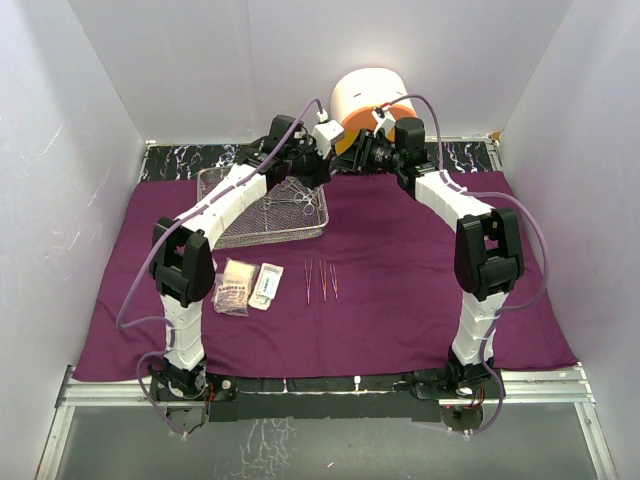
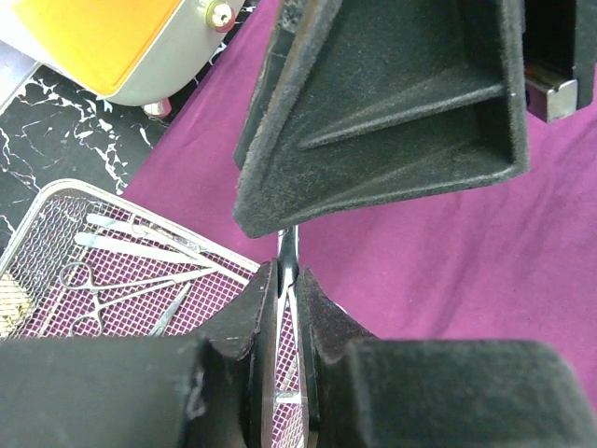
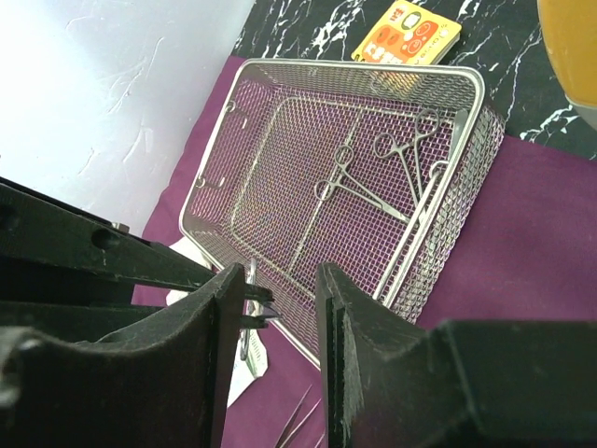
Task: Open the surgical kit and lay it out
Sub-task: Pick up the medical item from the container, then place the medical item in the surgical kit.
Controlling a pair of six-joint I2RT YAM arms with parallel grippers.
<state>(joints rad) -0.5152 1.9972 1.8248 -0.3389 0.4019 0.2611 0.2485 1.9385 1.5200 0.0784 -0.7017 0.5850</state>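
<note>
The purple cloth (image 1: 400, 270) lies spread over the table. The silver mesh tray (image 1: 215, 240) stands at its back left and holds ring-handled forceps (image 3: 359, 187) and tweezers (image 2: 140, 247). My left gripper (image 1: 322, 165) hangs above the tray's far right corner, shut on thin metal forceps (image 2: 288, 245). My right gripper (image 1: 352, 160) faces it, open, and in the right wrist view the jaws (image 3: 277, 280) straddle the end of those held forceps (image 3: 248, 282). Two flat packets (image 1: 248, 286) and three thin instruments (image 1: 322, 281) lie on the cloth in front of the tray.
The white-and-orange cabinet (image 1: 370, 95) stands at the back, just behind both grippers. A small yellow card (image 3: 415, 33) lies on the black marbled strip (image 1: 180, 160) beyond the tray. White walls close in on three sides.
</note>
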